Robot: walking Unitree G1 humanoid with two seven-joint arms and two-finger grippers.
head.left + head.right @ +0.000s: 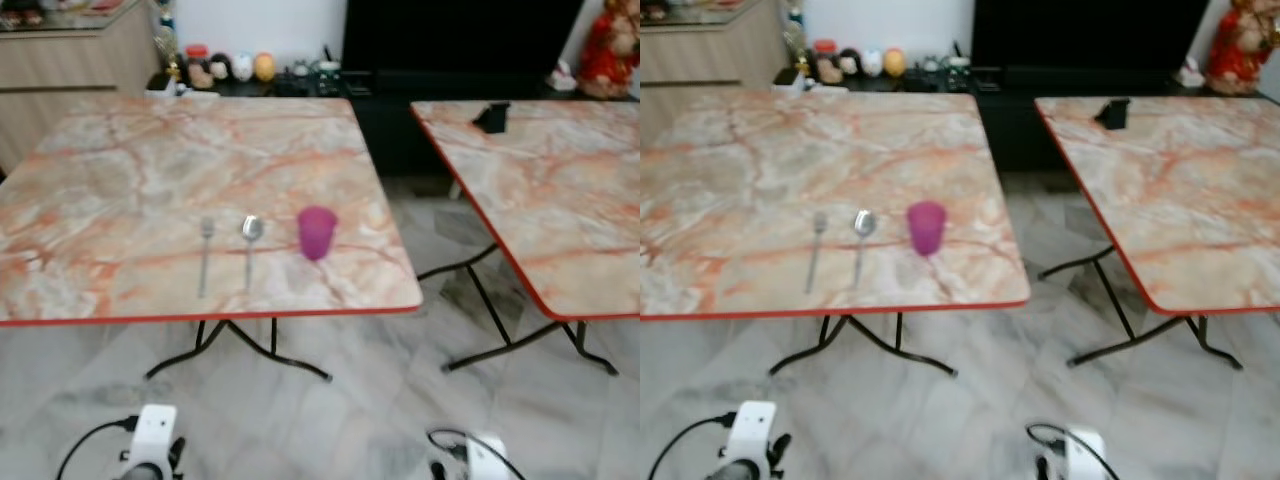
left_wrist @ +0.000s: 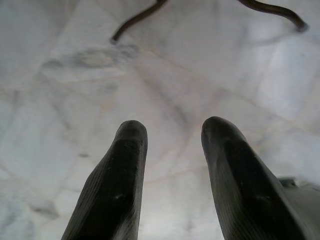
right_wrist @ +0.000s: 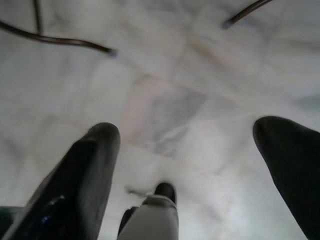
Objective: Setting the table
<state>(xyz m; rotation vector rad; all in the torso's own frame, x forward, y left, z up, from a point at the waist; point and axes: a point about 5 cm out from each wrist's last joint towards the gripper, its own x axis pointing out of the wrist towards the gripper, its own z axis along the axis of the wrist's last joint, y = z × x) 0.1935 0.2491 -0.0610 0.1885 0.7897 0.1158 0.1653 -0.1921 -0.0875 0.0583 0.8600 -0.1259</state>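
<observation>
The purple cup (image 1: 316, 232) stands upright near the front edge of the left table (image 1: 120, 170); its contents cannot be determined. Spoon (image 1: 250, 248) and fork (image 1: 205, 252) lie just left of it. Left hand (image 2: 172, 145) and right hand (image 3: 187, 150) hang over the floor (image 1: 380, 400), fingers apart, empty.

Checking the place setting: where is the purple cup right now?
In the left eye view the purple cup stands upright near the front edge of the left table, just right of the spoon and fork.

marbled table (image 1: 120, 180) bears fork (image 1: 205, 255), spoon (image 1: 250, 245), purple cup (image 1: 316, 232).
</observation>
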